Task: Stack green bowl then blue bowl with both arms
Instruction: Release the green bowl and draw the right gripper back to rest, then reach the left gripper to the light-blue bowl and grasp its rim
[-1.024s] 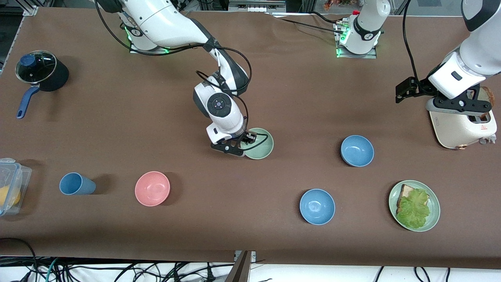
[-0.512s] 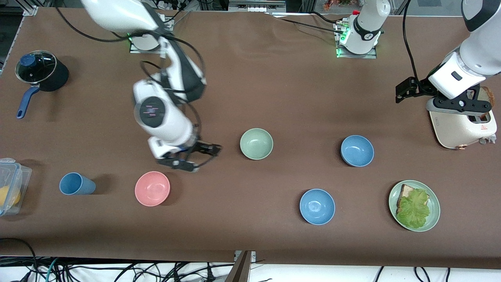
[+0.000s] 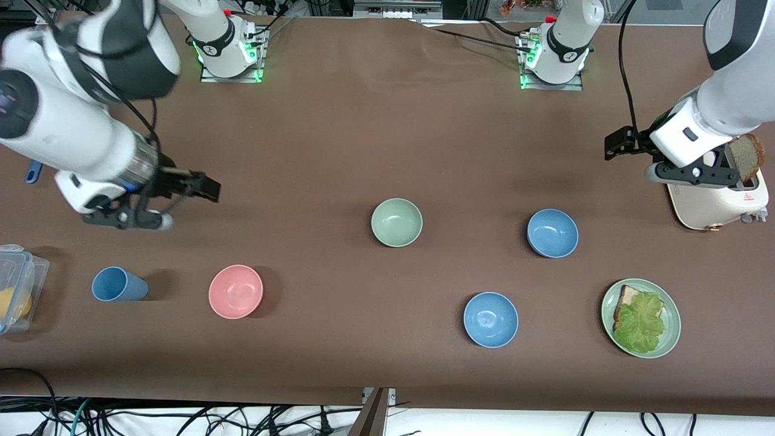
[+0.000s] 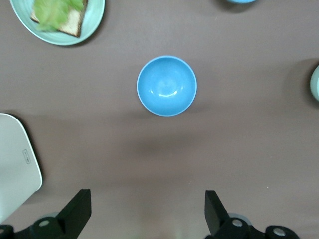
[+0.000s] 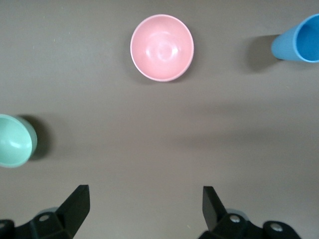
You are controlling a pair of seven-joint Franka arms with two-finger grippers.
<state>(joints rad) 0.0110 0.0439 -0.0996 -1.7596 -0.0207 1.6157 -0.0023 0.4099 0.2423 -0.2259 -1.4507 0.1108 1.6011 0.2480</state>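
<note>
Front view: small round pale sage-green bowl [image 3: 396, 222], plain and glossy, upright and empty on the brown table [image 3: 375, 139] near its middle. Toward the left arm's end, small round greyish mid-blue bowl [image 3: 552, 233], upright, well apart from the green one; a like-sized brighter blue bowl [image 3: 490, 319] nearer the camera. Small round pink bowl [image 3: 235, 291] and blue cup [image 3: 118, 284] toward the right arm's end. Right gripper [image 3: 175, 200] up in the air over bare table there, fingers spread, holding nothing. Left gripper [image 3: 696, 160] up in the air over bare table beside the cream toaster [image 3: 717, 203], fingers hidden.

Left wrist view: black fingers [image 4: 75, 214] wide apart, empty, over bare table; one blue bowl [image 4: 167, 85] upright.

Right wrist view: fingers [image 5: 75, 204] parted; pink bowl and the green bowl's glossy rim visible.
</note>
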